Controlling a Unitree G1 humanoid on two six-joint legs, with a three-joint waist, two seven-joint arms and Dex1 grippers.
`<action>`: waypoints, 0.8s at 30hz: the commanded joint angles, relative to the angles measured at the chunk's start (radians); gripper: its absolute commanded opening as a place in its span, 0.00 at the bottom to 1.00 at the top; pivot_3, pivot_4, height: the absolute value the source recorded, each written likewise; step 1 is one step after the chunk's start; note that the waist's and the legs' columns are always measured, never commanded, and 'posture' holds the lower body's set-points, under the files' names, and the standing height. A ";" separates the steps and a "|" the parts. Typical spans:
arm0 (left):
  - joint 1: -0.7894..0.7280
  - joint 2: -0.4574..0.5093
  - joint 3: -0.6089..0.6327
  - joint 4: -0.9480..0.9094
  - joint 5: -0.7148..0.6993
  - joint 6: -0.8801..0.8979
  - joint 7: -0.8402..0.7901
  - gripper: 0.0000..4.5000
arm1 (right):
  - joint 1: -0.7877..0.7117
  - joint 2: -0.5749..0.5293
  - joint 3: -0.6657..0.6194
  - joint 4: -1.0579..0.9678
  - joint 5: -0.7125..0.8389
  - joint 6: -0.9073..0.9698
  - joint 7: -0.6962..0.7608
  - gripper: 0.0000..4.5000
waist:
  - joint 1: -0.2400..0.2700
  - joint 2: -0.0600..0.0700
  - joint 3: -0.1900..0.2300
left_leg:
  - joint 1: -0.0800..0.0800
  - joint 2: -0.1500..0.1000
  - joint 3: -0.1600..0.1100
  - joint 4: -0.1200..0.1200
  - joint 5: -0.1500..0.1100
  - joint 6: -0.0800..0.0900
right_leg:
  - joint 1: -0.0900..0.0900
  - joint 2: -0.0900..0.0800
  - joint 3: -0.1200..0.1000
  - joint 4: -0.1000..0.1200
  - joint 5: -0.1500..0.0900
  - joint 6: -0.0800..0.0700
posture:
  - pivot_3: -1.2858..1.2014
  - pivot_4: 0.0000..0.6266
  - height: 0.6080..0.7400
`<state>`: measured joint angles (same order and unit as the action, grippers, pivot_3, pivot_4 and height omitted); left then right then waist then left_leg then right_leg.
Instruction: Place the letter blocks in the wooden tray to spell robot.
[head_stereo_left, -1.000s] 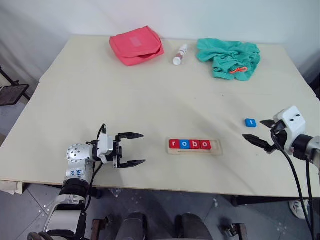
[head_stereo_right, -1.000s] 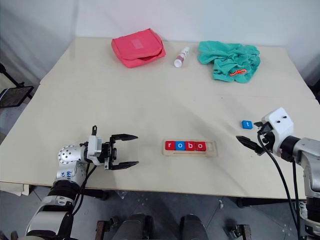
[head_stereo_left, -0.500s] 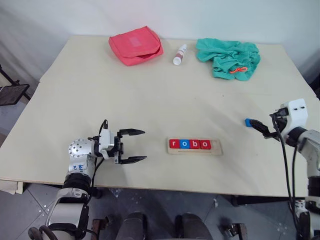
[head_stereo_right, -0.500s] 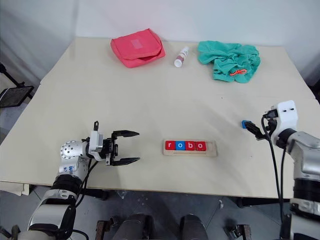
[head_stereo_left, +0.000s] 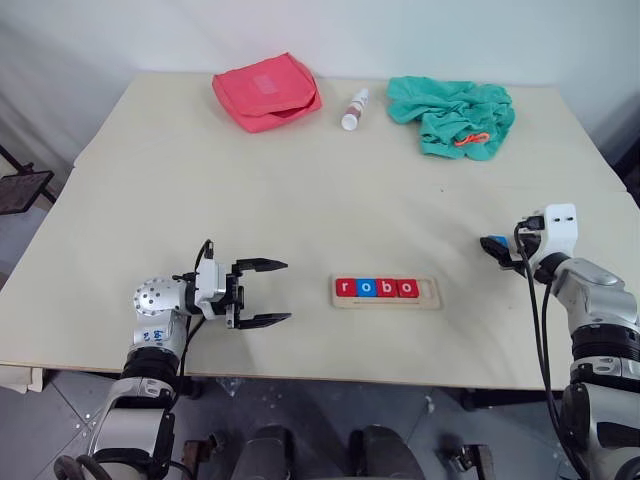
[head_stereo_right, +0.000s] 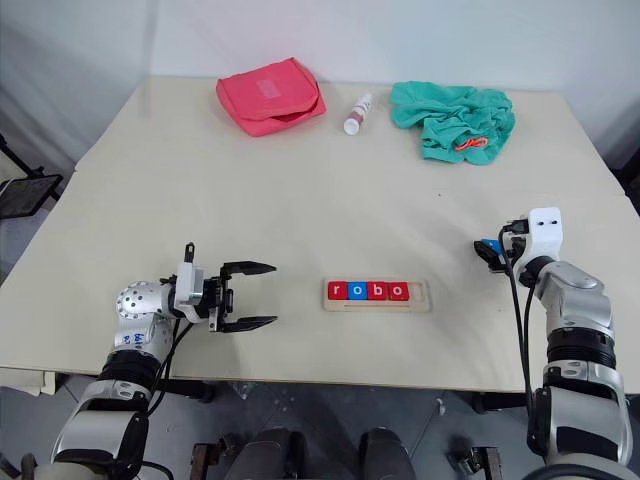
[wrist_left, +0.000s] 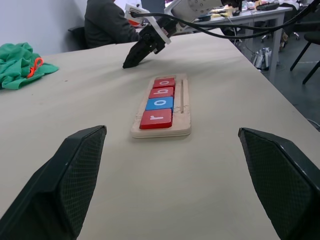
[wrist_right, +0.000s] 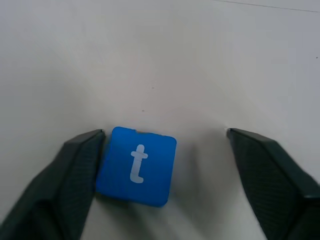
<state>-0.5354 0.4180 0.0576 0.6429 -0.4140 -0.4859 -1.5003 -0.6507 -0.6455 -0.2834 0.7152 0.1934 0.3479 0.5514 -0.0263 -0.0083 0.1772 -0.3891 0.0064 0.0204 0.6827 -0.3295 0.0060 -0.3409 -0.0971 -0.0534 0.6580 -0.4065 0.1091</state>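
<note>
Four blocks (head_stereo_left: 376, 288) already sit in your wooden tray (head_stereo_left: 428, 293) spelling "robo", while your right pincer (wrist_right: 160, 165) straddles the blue t block (wrist_right: 136, 166) on the desk (head_stereo_left: 300, 190), fingers spread, one touching; left pincer (head_stereo_left: 262, 293) gapes wide, empty.

Bright, even indoor light, no glare.
Soft shadows pool under the blue t block (wrist_right: 136, 166); wrist-view fingers blur at 5 and 7 o'clock.

Blue t block (wrist_right: 136, 166) with white letter, red-blue-red-red blocks (head_stereo_left: 377, 288), pale-wood tray (head_stereo_left: 428, 294)
</note>
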 joint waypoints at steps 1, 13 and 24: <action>0.012 0.022 0.024 -0.029 -0.040 0.012 -0.044 1.00 | 0.011 0.002 -0.006 0.010 -0.001 0.002 -0.031 0.67 | 0.000 0.000 0.000 | 0.000 0.000 0.000 0.000 0.000 0.000 | 0.000 0.000 0.000 0.000 0.000 0.000 | 0.52 0.24 1.00; 0.035 0.068 0.073 -0.144 -0.145 0.179 -0.027 1.00 | 0.132 0.027 -0.020 -0.297 0.043 0.096 -0.088 0.33 | 0.000 0.000 0.000 | 0.000 0.000 -0.001 0.000 0.000 0.000 | 0.000 0.000 0.000 0.000 0.000 0.000 | 0.52 0.24 1.00; 0.099 0.160 0.060 -0.304 -0.151 0.378 -0.041 1.00 | 0.466 0.070 -0.080 -0.985 0.137 0.418 -0.198 0.33 | -0.002 0.001 0.000 | -0.001 -0.001 -0.004 -0.001 0.000 0.000 | 0.000 0.000 0.001 0.000 0.000 0.000 | 0.52 0.24 1.00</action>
<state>-0.4509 0.5461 0.1201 0.3761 -0.5740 -0.1156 -1.5002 -0.2123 -0.5793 -0.3289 -0.1817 0.3119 0.7329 0.3711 -0.0278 -0.0073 0.1772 -0.3903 0.0059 0.0170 0.6810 -0.3293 0.0055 -0.3412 -0.0966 -0.0525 0.6574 -0.4065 0.1091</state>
